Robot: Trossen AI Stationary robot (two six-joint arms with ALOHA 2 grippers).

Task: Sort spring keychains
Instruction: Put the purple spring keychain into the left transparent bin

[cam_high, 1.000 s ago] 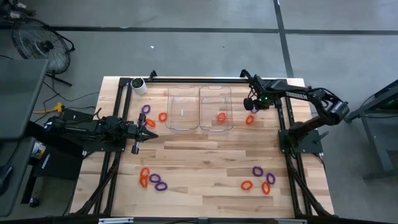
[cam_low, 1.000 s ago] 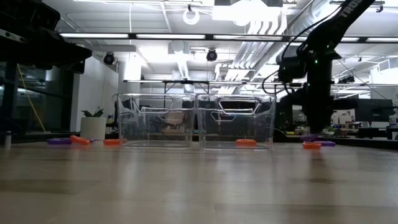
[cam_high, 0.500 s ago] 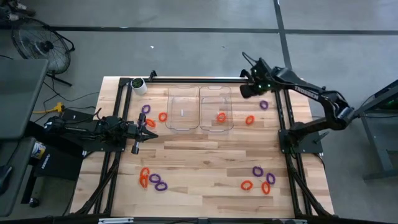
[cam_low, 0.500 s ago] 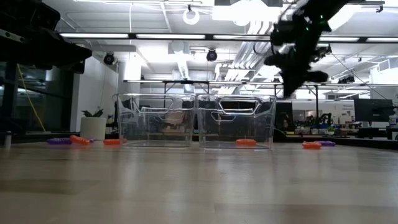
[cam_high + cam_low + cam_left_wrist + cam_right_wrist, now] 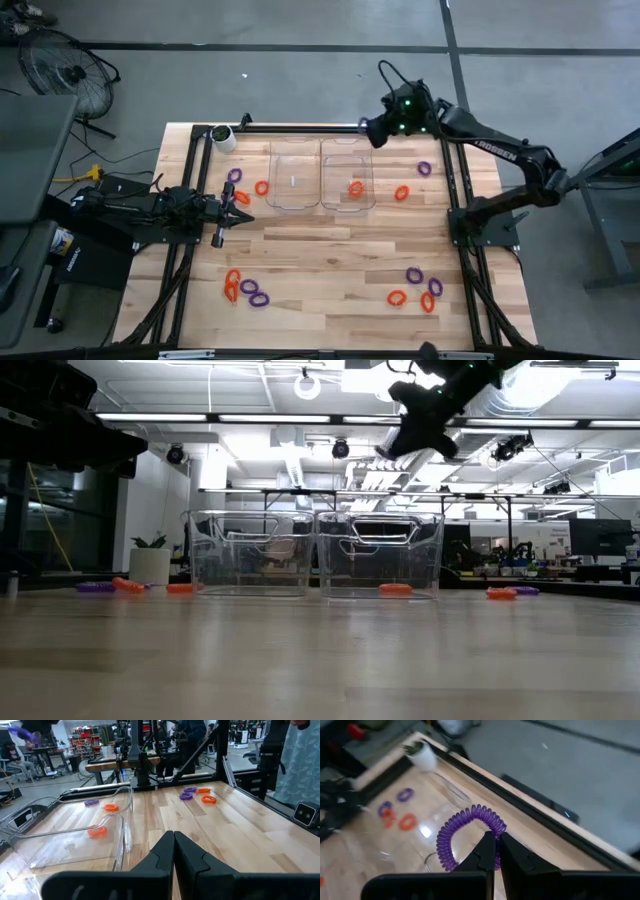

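- My right gripper (image 5: 495, 851), in the upper centre of the high view above the trays' far edge, is closed on a purple spring keychain (image 5: 465, 832).
- The loop hangs just before my fingertips, its long axis slanting.
- My left gripper (image 5: 238, 213) rests closed at the left.

Both arms are dark, nearly black, built of slim tubular links joined by chunkier rounded joint housings, and each rises from a black base bolted to the black frame rails along the bench edge. The right arm (image 5: 500, 152) carries white lettering along its long link (too small to read from above), a thin black cable looping off its wrist, and a small green light glowing on the wrist housing just behind the right end effector (image 5: 366, 130). The left end effector (image 5: 173, 851) has two matte black fingers, flat-faced and tapering to a wedge-shaped tip, seated in a broad black crossbar.
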